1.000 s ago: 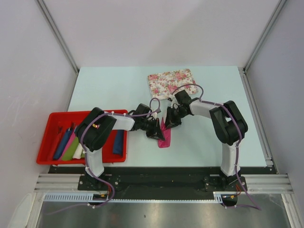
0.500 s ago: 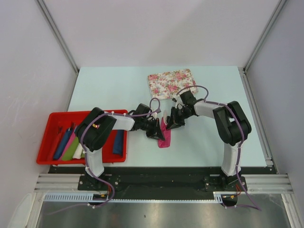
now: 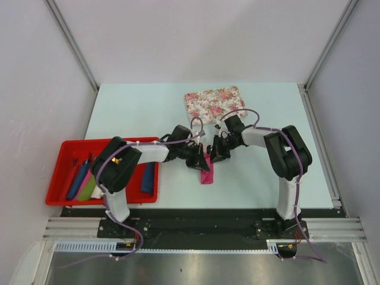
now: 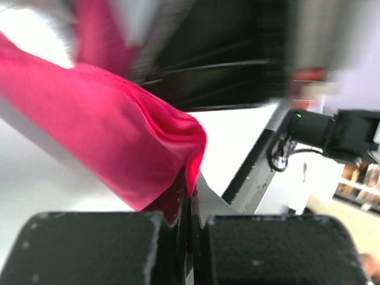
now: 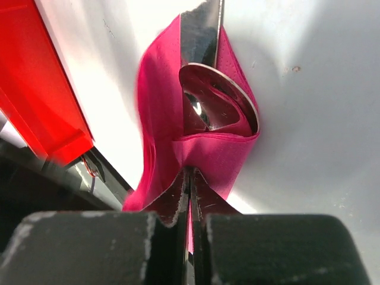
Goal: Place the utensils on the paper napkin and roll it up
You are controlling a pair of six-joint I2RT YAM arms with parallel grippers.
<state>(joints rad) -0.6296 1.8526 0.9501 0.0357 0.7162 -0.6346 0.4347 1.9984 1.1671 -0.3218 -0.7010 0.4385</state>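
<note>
Left hand point(image 4: 191, 221) and right hand point(image 5: 190, 205) pinch one napkin point(image 5: 159, 119).

On the pale surface point(image 3: 136, 113), just nearer the arms than the floral mat point(image 3: 214, 104), the left pincer point(image 3: 199, 160) and right pincer point(image 3: 215, 155) meet over a pink napkin point(image 3: 206, 174) — crowding its far end. Well left of the mat, a red tray point(image 3: 58, 166) holds coloured rolls point(image 3: 88, 189).
</note>
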